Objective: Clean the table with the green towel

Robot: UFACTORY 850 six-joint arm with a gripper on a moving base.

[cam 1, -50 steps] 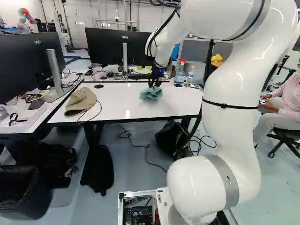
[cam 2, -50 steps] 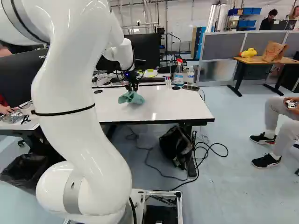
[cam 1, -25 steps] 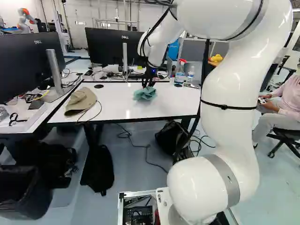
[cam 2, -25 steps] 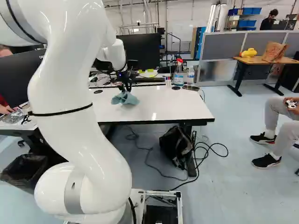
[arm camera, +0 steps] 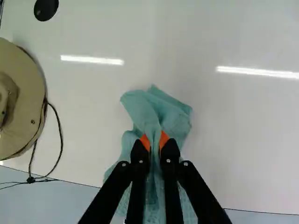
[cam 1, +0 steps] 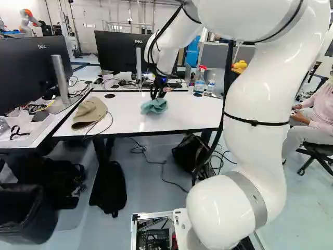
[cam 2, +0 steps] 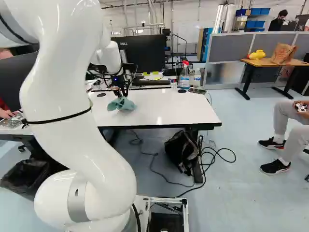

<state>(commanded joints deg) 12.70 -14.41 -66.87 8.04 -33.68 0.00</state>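
Between the two fingers of the gripper [cam 1: 157, 97], a fold of the green towel [arm camera: 176, 114] is pinched by the orange pads [arm camera: 164, 139], the rest being bunched loosely ahead of the fingertips and under the fingers. Below the gripper, the towel is seen over the white table [cam 1: 200, 117]. Well to one side of the gripper, on the same top, a tan hat [cam 1: 89, 112] is laid with its dark cord [arm camera: 60, 135] looped towards the towel; farther ahead on that side, a black disc [arm camera: 46, 9] is set in view. Off to the gripper's other side, a spray bottle [cam 1: 200, 82] and a clear bottle [cam 1: 211, 84] are stood near each other. Beyond the gripper, a monitor [cam 1: 117, 52] is placed; lower than it, below the table, a black bag [cam 2: 182, 150] is left on the floor [cam 2: 241, 193].
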